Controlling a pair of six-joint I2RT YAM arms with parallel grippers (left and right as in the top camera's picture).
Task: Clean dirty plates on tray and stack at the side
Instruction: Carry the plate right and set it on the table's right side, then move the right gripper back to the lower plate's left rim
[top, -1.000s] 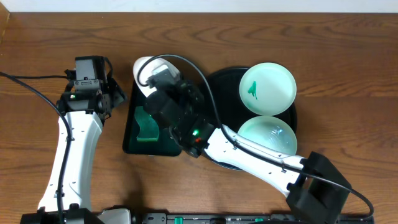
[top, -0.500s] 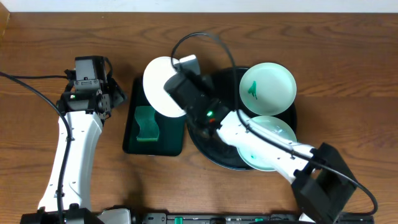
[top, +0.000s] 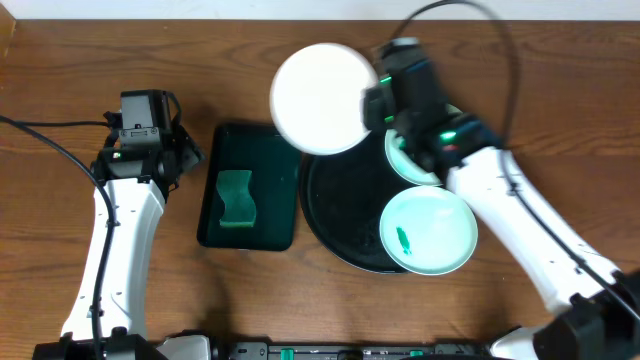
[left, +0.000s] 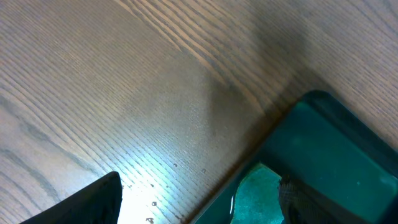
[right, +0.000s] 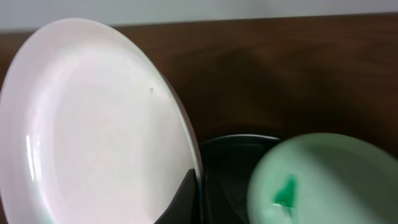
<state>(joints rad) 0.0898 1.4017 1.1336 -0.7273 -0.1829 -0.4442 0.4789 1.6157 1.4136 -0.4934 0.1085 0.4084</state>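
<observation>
Right fingers (right: 185, 198) pinched tight on rim of white plate (top: 320, 97), mostly cut off at frame bottom. Plate clean, glossy, held up at upper centre. Left fingers (left: 93, 202) spread wide, empty, over bench (left: 124, 93). Another plate (top: 405, 160) half hidden under right arm (top: 510, 200); mint plate (top: 428, 232), green-smeared, on black tray (top: 335, 215), lower right.

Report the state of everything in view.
Glossy white round plate: lifted, gripped at rim, no smear showing.
Right gripper: shut on that plate.
Left gripper: open, empty.
Near pale mint plate: on large round black tray, green smear.
Far pale mint plate: same tray, smeared.
</observation>
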